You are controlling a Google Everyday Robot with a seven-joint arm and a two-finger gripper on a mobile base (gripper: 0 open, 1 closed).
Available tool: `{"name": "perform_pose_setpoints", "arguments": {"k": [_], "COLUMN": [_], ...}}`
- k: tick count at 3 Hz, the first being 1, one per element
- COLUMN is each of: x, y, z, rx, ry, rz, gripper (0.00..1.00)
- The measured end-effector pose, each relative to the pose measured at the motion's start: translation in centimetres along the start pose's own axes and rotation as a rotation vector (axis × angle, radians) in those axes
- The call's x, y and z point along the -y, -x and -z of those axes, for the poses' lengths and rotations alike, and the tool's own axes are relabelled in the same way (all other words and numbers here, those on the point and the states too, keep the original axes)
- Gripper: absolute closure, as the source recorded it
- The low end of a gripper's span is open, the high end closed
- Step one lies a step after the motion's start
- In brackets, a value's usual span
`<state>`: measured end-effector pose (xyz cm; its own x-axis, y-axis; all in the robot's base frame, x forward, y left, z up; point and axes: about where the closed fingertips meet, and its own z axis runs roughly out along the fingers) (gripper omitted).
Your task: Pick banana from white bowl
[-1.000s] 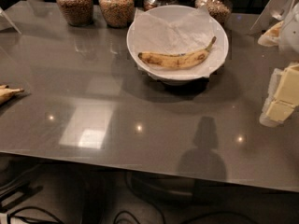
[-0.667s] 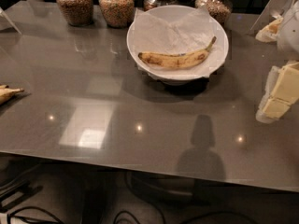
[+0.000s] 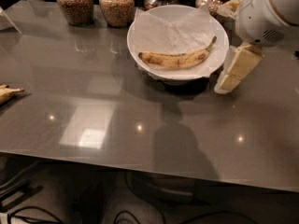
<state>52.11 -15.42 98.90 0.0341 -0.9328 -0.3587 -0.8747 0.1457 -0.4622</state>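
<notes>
**Banana lies in the lined bowl, tool beside it**

The banana (image 3: 176,59) lies lengthwise in the white bowl (image 3: 131,42), on crumpled white paper (image 3: 163,29), stem end toward the right. The tool (image 3: 224,48) hangs just beside the bowl's right rim, released, its cream fingers (image 3: 238,69) spread and grasping nothing. Behind the bowl, glass jars (image 3: 74,3) hold brown grains. Another banana end (image 3: 8,93) lies at the grey worktop's (image 3: 140,125) left edge.
</notes>
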Motion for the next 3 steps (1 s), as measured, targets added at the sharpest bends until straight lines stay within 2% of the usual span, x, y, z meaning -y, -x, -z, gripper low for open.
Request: {"name": "perform_pose_setpoints", "arguments": {"k": [1, 2, 3], "x": [4.0, 4.0, 5.2], "y": [3.9, 3.9, 4.4], "z": [-2.9, -2.9, -3.7], "rx": [0.120, 0.120, 0.094], "ry": [-0.050, -0.051, -0.102], "rz": [0.075, 0.075, 0.127], "gripper": [0.00, 0.00, 0.00]}}
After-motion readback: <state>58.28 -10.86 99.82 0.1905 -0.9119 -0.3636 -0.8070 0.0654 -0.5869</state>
